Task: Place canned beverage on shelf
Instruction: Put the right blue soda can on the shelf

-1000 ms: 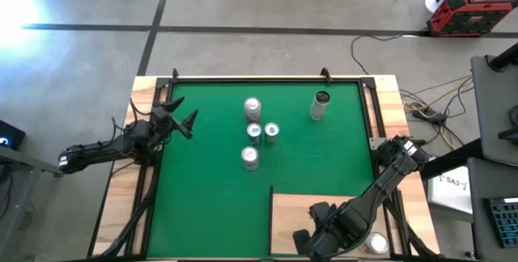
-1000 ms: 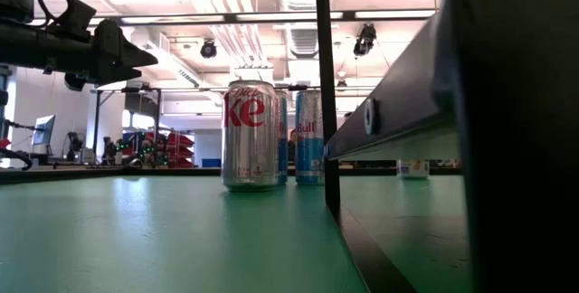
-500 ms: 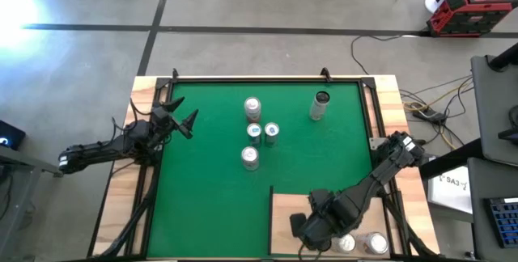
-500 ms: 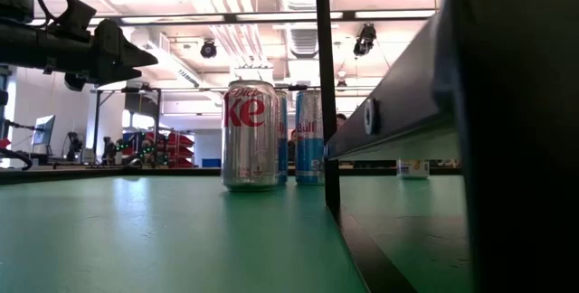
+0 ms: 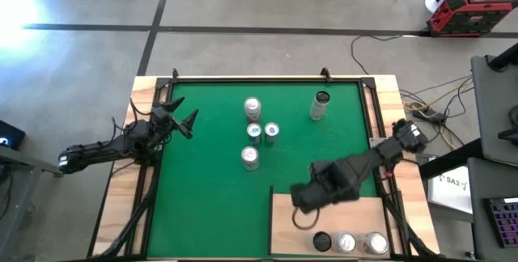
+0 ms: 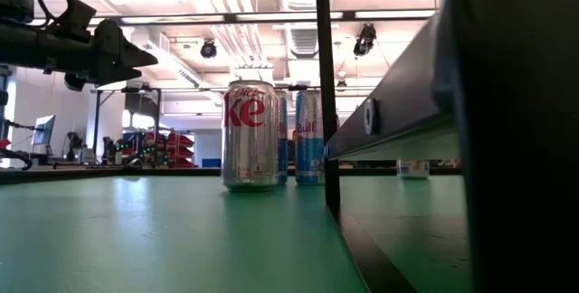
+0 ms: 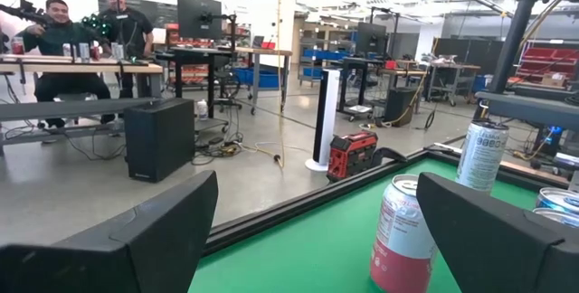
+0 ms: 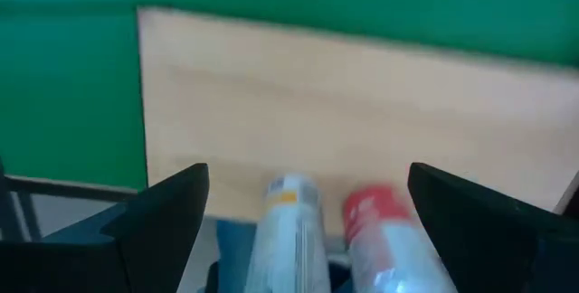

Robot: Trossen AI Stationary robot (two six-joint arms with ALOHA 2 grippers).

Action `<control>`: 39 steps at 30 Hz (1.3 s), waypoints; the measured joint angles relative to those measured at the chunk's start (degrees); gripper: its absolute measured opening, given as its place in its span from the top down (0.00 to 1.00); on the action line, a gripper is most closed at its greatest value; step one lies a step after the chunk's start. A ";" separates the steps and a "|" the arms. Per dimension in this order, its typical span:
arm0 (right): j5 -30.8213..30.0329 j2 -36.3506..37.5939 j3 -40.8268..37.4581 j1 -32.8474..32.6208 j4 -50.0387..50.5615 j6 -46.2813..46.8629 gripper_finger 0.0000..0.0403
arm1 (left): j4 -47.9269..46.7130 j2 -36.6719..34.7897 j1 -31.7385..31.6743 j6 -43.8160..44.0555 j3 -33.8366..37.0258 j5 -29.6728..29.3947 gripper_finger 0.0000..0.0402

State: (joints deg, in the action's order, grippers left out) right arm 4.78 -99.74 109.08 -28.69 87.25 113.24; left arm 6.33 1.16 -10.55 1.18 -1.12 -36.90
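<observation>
The shelf (image 5: 324,217), a pale wood panel, lies at the near right of the green mat. Three cans stand upright in a row along its near edge: a dark-topped one (image 5: 322,241), a middle one (image 5: 346,242) and a right one (image 5: 375,242). My right gripper (image 5: 303,197) hovers open over the shelf's far left part, pointing down, nothing between its fingers; its wrist view shows two of the cans (image 8: 291,230) beyond the fingers. My left gripper (image 5: 184,121) waits open at the mat's left edge.
Several more cans stand on the mat: a cluster near the middle (image 5: 254,131), one silver can nearest the shelf (image 5: 249,158), and a tall can at the far right (image 5: 320,106). The low view shows a cola can (image 6: 251,135) beside the shelf's dark edge (image 6: 380,121).
My right gripper has risen and drawn away from the shelf's near edge toward the far edge, turning a little. The row of cans that it covered now shows in full and stands still on the shelf.
</observation>
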 joint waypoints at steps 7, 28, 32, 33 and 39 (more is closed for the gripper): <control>-2.40 3.73 -1.24 7.27 2.66 -21.38 0.09 | -0.01 -0.01 0.00 -0.01 0.00 0.02 0.10; -9.34 48.61 -44.70 10.49 -25.53 -45.37 0.20 | -0.02 -0.02 0.00 0.01 -0.01 0.02 0.10; -10.95 56.48 -51.81 10.54 -33.92 -54.36 0.20 | -0.02 -0.02 0.02 -0.01 -0.01 0.02 0.10; -10.99 58.10 -53.18 10.54 -35.65 -55.90 0.20 | 0.00 -0.02 0.00 0.01 -0.01 -0.01 0.10; -10.95 65.26 -60.33 10.49 -39.82 -59.80 0.20 | 0.00 -0.02 0.00 0.00 -0.01 0.02 0.10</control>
State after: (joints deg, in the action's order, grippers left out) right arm -6.17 -34.48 48.74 -18.20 47.43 53.44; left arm 6.33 1.15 -10.55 1.18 -1.13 -36.88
